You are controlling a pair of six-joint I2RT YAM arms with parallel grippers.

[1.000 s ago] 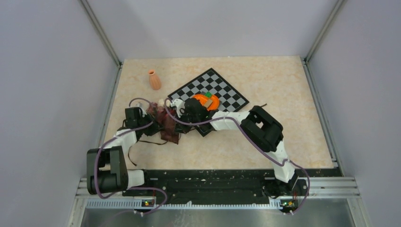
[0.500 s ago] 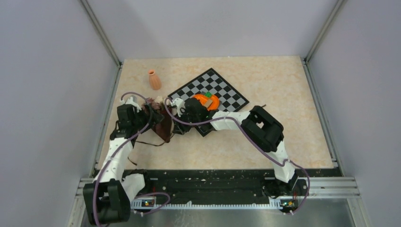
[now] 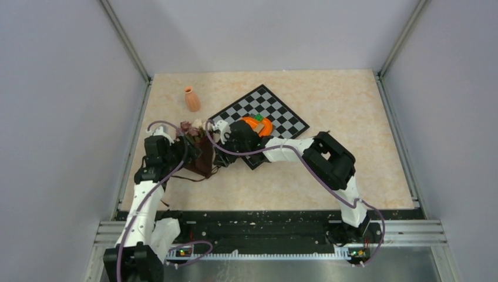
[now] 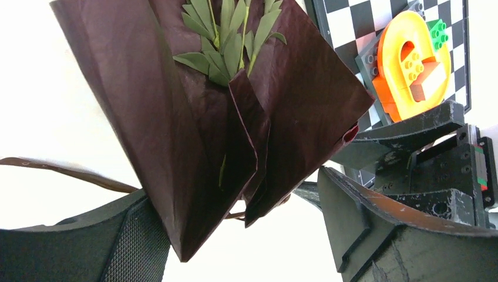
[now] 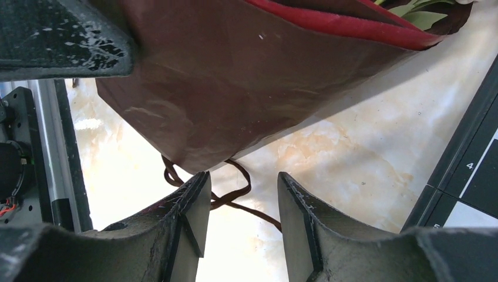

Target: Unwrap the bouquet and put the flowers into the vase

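Beige marble-look table [image 3: 276,188], grey walls, metal frame. Bouquet [image 3: 198,155] sits between both grippers, just left of the checkerboard [image 3: 276,111]. Its long axis runs near-far, with the flowers [image 3: 191,125] at the far end and the pointed end toward the bases. Vase [image 3: 192,99] upright, far left, well apart. Both wrist views: leaves [image 4: 229,41] inside the wrap; left gripper [image 4: 235,194] jaws wide, wrap between them, not clamped. All views: loose ribbon [image 5: 232,200] on the table; right gripper [image 5: 242,179] partly open, holding nothing.
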